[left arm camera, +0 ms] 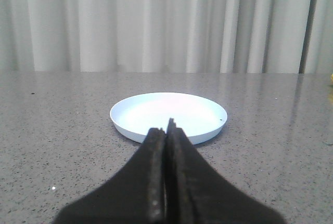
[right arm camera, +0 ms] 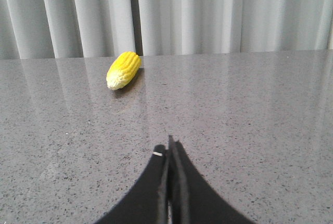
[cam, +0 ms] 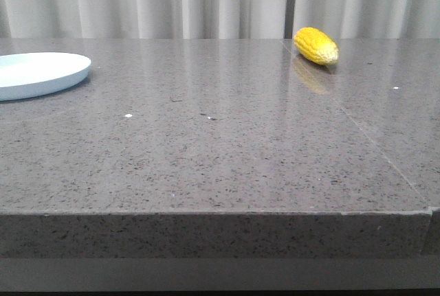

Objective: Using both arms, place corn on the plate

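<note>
Both grippers, left (left arm camera: 166, 130) and right (right arm camera: 169, 148), pinched closed, holding nothing. Corn (cam: 316, 46) sits far-right near the table's back edge, well apart from plate (cam: 41, 74). Round cob likely rolls off if nudged before the fingers part.

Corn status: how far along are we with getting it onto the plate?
Nothing looks done yet. The corn lies on the table's far right, well apart from the plate at far left, which holds nothing. Both grippers, left and right, have jaws closed on nothing. Reaching, grasping, carrying and placing all remain.
</note>
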